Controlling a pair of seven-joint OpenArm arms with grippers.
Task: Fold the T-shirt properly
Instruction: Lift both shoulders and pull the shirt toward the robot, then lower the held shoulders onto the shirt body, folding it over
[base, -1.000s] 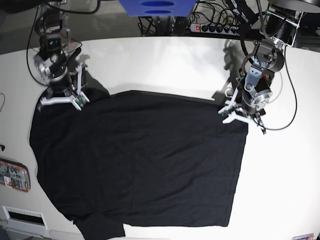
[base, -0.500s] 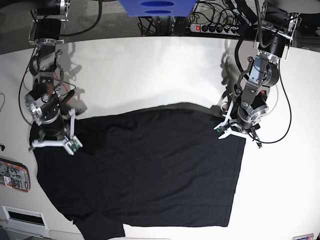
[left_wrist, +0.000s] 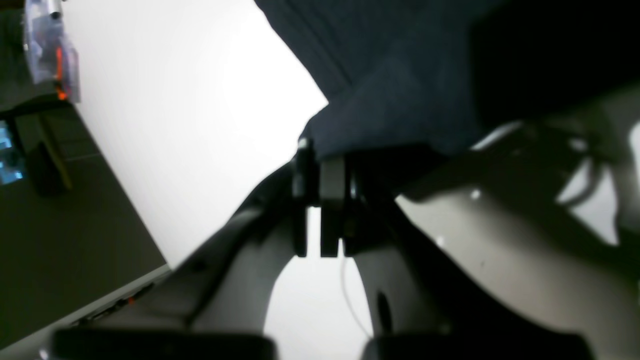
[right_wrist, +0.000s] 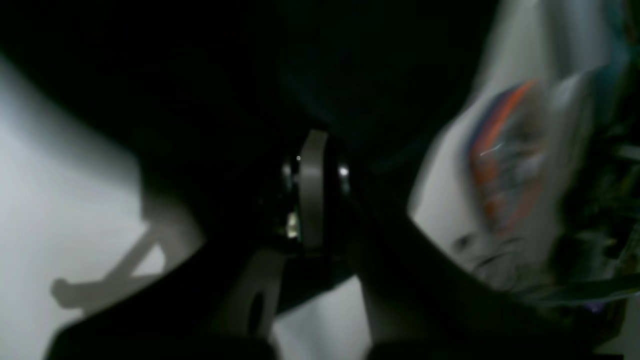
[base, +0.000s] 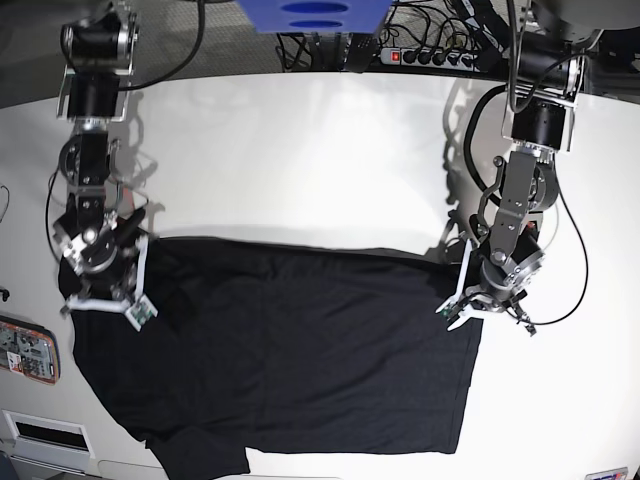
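Garment: the black T-shirt (base: 290, 350) lies spread on the white table (base: 320, 150), its far edge doubled toward the near side between the two arms, its lower part flat, one sleeve reaching the near table edge.
Left gripper: the left gripper (base: 470, 300) sits at the far corner of the shirt on the base view's right. The left wrist view shows the jaws pressed together on a bunched corner of dark cloth (left_wrist: 380, 125).
Right gripper: the right gripper (base: 105, 300) sits at the opposite far corner. The right wrist view is dark and blurred; the jaws appear closed with cloth (right_wrist: 225, 75) above them, but how much fabric is caught cannot be told.
Step judged: a lengthwise fold, carrying the far edge toward the near side edge.
Risk, slip: either pinch looks to hold only a small corner; a pull out of step with the other arm could drag it free and drop that side.
Risk, skew: the two corners sit roughly level in the base view; unequal travel would lay a slanted fold.
Risk, overhang: the near sleeve sits at the table edge; further dragging could slide it off.
Nearby: a colourful package (base: 28, 350) lies just beside the shirt's edge and could be nudged.
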